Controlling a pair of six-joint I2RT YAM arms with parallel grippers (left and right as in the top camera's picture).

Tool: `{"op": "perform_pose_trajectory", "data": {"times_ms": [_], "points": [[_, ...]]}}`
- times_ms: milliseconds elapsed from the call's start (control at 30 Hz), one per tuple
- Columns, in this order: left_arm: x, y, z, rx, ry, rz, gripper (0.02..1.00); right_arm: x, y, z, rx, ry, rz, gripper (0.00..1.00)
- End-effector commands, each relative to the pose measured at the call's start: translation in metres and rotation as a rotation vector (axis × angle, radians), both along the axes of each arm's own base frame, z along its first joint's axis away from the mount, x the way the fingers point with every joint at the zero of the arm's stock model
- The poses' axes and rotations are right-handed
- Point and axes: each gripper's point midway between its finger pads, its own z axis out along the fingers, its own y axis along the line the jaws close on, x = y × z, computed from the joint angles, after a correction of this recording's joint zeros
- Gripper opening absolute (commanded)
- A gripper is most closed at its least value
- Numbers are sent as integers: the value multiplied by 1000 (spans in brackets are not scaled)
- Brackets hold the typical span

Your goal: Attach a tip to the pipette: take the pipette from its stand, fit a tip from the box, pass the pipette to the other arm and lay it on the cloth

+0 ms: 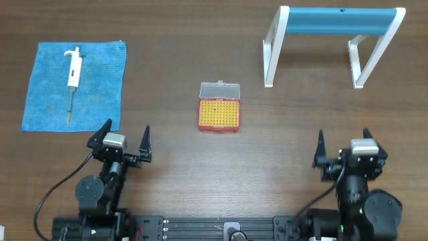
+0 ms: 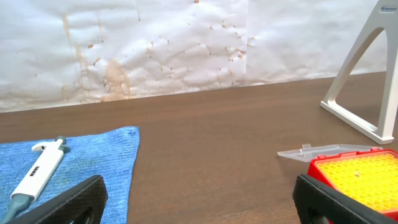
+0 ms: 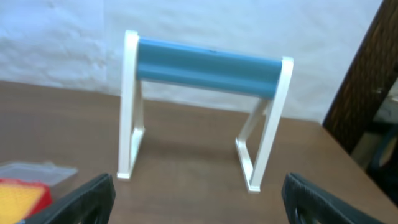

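Here's the pipette (image 1: pixel 72 69), lying flat on the blue cloth (image 1: pixel 100 73) at the far left of the table (image 1: pixel 281 167). Its white body is toward the far side and its thin shaft points back toward the arms. A yellowish tip (image 1: pixel 69 119) sits on the end of that shaft, inside the cloth's near edge. From the left wrist view the pipette (image 2: pixel 40 171) rests on the cloth (image 2: pixel 99 162), apart from the fingers (image 2: pixel 62 205).

The left gripper (image 1: pixel 128 125) hovers just off the cloth's near right corner, jaws spread wide with nothing between them. Over on the right, the right gripper (image 1: pixel 343 132) is near its own base, also gaping wide and holding nothing, facing the stand (image 3: pixel 205 65).

The stand (image 1: pixel 334 23), white legs under a blue bar, is at the far right with nothing hanging on it. The tip box (image 1: pixel 219 115) sits in the middle of the table, well apart from both the cloth and the stand. It has an orange body and rows of yellow tips on show, and its clear lid (image 1: pixel 219 88) is folded back flat on the far side. Neither of the 2 grippers touches it.
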Motion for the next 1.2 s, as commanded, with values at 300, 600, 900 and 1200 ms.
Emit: {"op": "perform_pose_trajectory", "data": {"times_ms": [300,600,900,1200], "points": [[0,2,-1,-1,-1,13,963,40,-8,-73,-19,-227,-18,869],[0,2,-1,-1,-2,13,961,42,2,-116,2,-53,17,869],[0,2,-1,-1,-1,13,961,42,2,-116,2,-53,17,869],[0,2,-1,-1,-2,13,961,42,2,-116,2,-53,17,869]]}}
